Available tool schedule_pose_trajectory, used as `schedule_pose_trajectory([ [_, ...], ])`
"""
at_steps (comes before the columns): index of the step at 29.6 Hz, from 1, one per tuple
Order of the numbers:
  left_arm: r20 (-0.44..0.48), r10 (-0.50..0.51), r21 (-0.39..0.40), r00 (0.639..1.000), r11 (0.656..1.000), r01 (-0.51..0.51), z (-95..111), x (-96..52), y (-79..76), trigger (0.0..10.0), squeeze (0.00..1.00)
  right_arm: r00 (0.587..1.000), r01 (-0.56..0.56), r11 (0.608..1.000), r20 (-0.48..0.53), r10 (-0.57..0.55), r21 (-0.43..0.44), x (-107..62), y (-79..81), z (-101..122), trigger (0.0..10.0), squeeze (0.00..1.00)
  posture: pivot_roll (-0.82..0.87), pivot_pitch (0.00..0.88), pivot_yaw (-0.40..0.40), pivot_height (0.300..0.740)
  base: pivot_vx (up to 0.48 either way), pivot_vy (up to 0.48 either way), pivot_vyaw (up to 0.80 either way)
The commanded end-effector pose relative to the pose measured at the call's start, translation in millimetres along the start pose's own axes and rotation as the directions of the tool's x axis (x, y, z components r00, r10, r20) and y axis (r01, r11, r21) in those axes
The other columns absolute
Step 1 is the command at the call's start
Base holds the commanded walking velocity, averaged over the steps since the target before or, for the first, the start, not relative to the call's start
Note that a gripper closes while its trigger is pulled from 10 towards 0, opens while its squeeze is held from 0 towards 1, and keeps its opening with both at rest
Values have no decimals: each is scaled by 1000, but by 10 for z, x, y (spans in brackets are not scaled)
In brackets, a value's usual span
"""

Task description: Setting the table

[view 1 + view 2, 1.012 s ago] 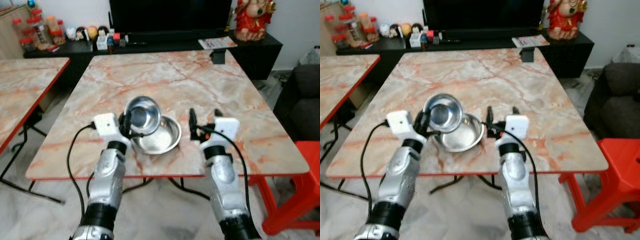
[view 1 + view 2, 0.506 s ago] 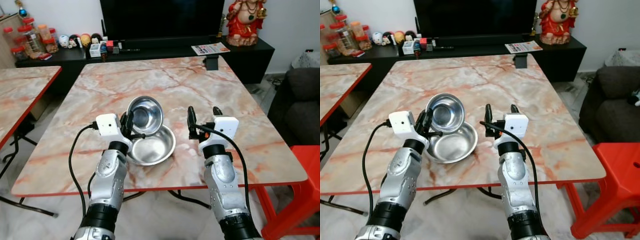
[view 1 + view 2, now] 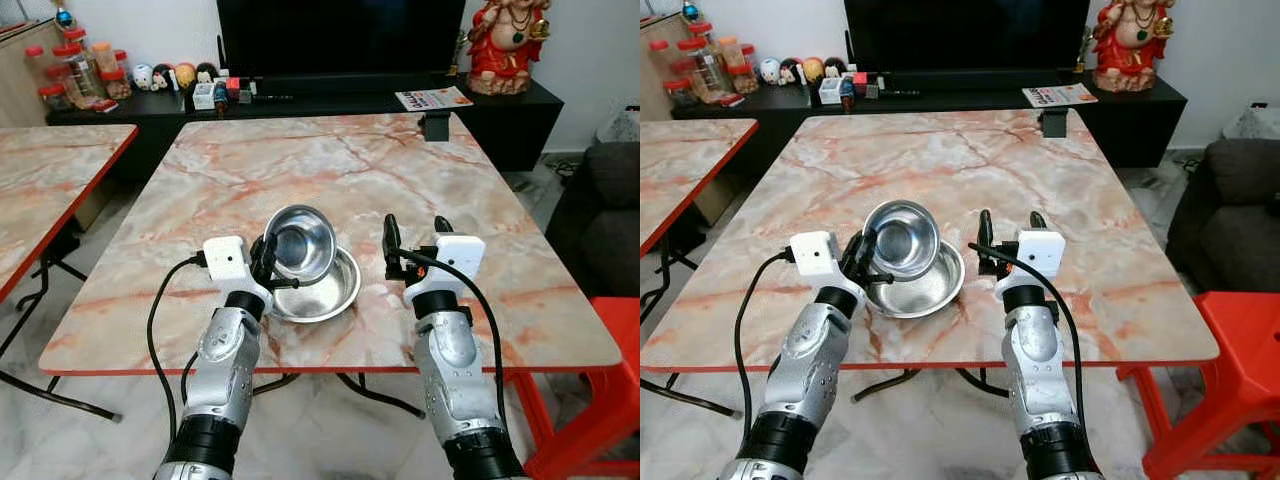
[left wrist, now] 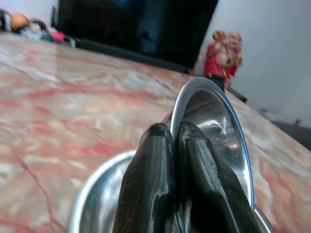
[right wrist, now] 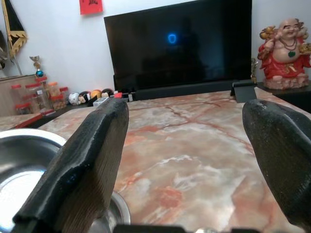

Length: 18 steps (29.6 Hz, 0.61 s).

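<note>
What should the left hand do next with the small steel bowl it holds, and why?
Probably lower the small bowl into the large one and set it down. The left hand is shut on its rim, holding it tilted above the large bowl; the right hand is open and idle beside them.

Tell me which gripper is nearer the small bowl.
Left. The left gripper is shut on the small bowl's rim, holding it tilted above the large bowl. The right gripper is open, off to the bowls' right, touching neither.
</note>
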<state>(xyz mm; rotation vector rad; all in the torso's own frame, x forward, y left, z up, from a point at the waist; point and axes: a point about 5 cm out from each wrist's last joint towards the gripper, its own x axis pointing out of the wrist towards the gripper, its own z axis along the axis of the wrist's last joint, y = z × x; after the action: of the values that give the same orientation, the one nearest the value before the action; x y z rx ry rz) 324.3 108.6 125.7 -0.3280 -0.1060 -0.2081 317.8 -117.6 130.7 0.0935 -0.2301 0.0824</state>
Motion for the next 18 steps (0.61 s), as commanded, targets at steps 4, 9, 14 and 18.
schedule_pose_trajectory([
  [4, -99, -68, -37, 993, 997, 64, -92, 45, -81, 10000, 0, 994, -49, 995, -98, 58, 84, -20, 87, -115, 10000, 0, -51, 0, 46, 740, 0, 0, 0],
  [9, -114, -84, -54, 990, 995, 79, -103, 70, -114, 10000, 0, 953, -178, 953, -197, 228, 244, -95, 203, -206, 10000, 0, -59, 0, 48, 740, 0, 0, 0],
  [14, -105, -83, -83, 991, 994, 75, -72, 88, -135, 10000, 0, 905, -294, 911, -220, 363, 290, -215, 233, -209, 10000, 0, -64, 0, 46, 740, 0, 0, 0],
  [18, -101, -76, -102, 992, 993, 66, -67, 87, -137, 10000, 0, 890, -320, 903, -237, 390, 285, -259, 202, -204, 10000, 0, -65, 0, 44, 740, 0, 0, 0],
])
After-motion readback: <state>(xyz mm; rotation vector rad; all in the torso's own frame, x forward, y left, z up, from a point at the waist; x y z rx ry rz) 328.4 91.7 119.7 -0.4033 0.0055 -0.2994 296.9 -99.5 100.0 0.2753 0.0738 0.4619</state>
